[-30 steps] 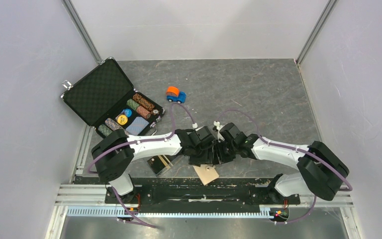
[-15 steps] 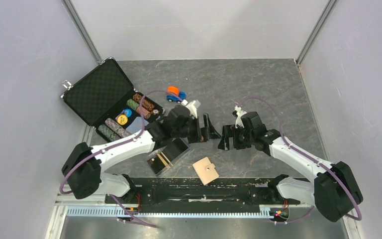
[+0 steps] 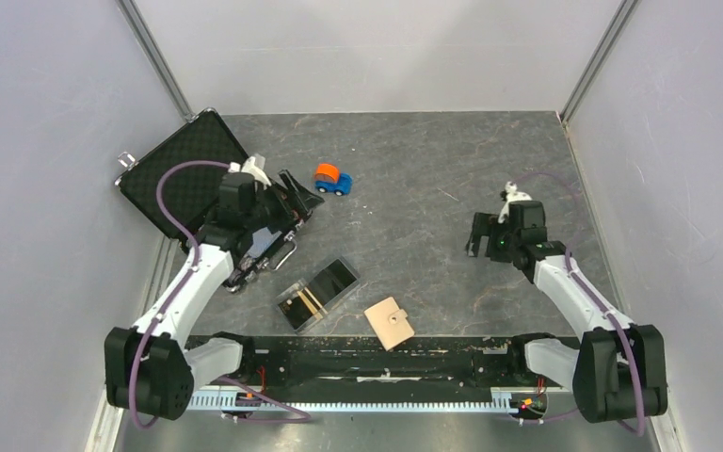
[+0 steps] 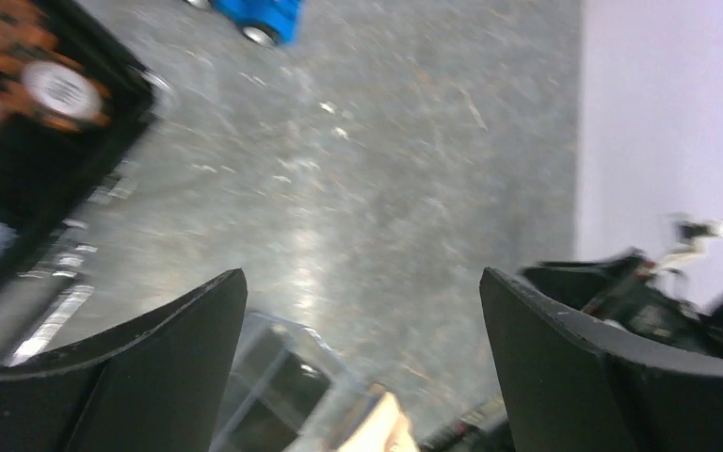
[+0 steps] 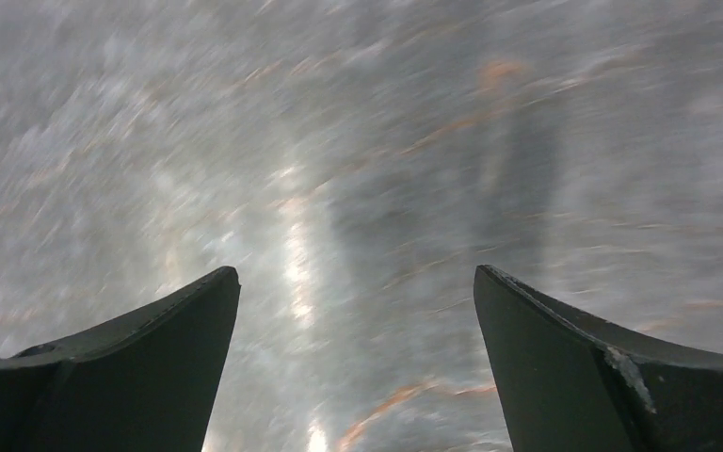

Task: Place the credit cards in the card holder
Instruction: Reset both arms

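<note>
While both arms hang spread apart over the grey stone-look bench (image 3: 414, 169), the left end effector (image 3: 287, 202) hovers beside the open black chip case (image 3: 174, 179), jaws wide and empty. The right end effector (image 3: 478, 235), well to the right, is likewise released and bare. The small beige snap-tab card holder (image 3: 390, 322) lies shut near the front edge, close to a clear plastic box with a dark base (image 3: 325, 282). Something dark with gold stripes (image 3: 303, 304) lies in that box; whether it is a credit card I cannot tell. An orange-and-blue toy car (image 3: 332, 178) stands farther back.
</note>
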`<action>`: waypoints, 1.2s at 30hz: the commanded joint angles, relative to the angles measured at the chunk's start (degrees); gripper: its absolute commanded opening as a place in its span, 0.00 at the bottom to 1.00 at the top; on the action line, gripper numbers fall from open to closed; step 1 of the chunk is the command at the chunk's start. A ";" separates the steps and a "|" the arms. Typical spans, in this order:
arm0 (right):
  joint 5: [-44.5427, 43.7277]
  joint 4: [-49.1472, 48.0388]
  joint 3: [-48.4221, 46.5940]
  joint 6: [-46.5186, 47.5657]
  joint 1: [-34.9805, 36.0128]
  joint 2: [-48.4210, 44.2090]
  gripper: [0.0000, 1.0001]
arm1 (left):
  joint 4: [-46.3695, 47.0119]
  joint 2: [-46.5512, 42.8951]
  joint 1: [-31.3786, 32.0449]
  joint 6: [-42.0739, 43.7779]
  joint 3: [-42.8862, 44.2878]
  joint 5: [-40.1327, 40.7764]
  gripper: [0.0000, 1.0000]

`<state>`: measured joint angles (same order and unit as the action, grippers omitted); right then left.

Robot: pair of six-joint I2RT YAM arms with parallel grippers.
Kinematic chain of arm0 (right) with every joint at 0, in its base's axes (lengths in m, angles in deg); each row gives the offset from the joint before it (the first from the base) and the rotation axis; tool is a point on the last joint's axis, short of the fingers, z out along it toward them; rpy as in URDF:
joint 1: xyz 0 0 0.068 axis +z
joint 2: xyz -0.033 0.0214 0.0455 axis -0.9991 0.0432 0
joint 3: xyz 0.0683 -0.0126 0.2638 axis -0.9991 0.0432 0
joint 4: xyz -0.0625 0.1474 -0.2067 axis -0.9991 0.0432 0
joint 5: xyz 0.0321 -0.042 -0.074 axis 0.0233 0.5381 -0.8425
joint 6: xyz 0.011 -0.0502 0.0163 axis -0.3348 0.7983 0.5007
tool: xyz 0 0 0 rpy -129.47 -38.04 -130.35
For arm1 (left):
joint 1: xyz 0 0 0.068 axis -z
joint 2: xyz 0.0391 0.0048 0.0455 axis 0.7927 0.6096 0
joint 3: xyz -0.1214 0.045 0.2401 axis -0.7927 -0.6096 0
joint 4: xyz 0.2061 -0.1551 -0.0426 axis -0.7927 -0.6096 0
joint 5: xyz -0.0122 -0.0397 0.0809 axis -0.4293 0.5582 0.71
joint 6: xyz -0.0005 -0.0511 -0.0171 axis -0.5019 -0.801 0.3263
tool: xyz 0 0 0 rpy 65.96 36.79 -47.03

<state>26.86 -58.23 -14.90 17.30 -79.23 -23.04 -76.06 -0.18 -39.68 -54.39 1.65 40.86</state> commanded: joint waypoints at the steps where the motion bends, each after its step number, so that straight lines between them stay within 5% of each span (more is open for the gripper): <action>1: -8.76 -11.94 2.68 4.66 -7.35 -2.00 0.98 | -11.76 -2.26 -2.07 20.88 4.53 17.48 1.00; 7: -17.00 -32.71 13.27 13.03 -7.94 -2.01 0.98 | 0.92 -5.31 -2.47 30.18 -6.11 35.53 1.00; 12: -16.81 -47.04 20.46 17.38 -7.94 1.81 0.98 | 26.56 -8.74 -2.47 37.97 -21.75 40.10 1.00; 16: -16.61 -60.45 25.10 16.87 -7.94 6.11 0.93 | 42.41 -2.77 -2.47 42.93 -27.24 42.04 1.00; 25: -18.34 -88.30 33.29 18.24 -9.19 9.81 0.98 | 51.76 18.74 -4.83 46.93 -19.01 37.49 1.00; 29: -21.32 -97.82 37.50 23.25 -3.22 12.92 0.98 | 55.07 17.19 -8.39 45.63 -22.34 28.92 1.00; 32: -22.01 -100.29 38.60 23.52 -2.91 13.71 0.98 | 76.57 20.06 -8.35 45.62 -31.88 30.11 1.00; 36: -22.10 -101.29 38.79 23.54 -2.93 13.97 0.98 | 71.37 19.42 -8.32 43.10 -29.57 34.34 1.00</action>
<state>6.60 -152.01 18.56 39.25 -82.38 -9.22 -13.29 18.64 -47.86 -11.63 -29.74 72.79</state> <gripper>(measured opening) 0.979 0.997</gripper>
